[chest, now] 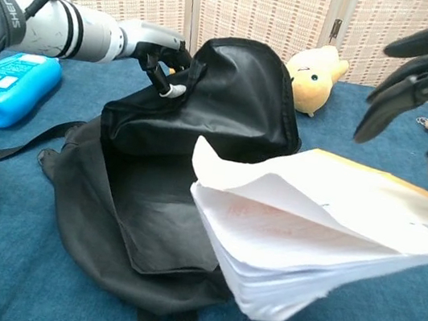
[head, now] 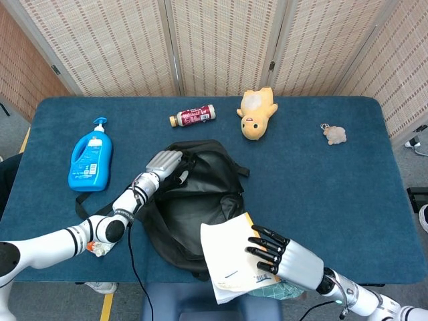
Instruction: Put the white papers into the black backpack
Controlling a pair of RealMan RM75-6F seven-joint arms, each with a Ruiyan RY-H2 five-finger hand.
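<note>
The left hand (head: 162, 162) gripped the limp fabric top of the black backpack (head: 194, 200), holding it open. The right hand (head: 277, 253) clamped the flat white papers (head: 231, 262), whose curled free edge pointed toward the backpack's mouth.

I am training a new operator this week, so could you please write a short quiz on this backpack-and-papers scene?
1. True or false: the left robot hand grips the upper flap of the soft black fabric backpack, holding it open.
2. Which robot hand holds the thick stack of white papers? A) left B) right C) neither
3. Fill in: the yellow plush toy lies on the far side of the blue cloth-covered table, beside a small ____ with a red label.

Key
1. True.
2. B: the right robot hand holds the stack at the backpack's near edge, not yet inside.
3. Bottle.
</note>
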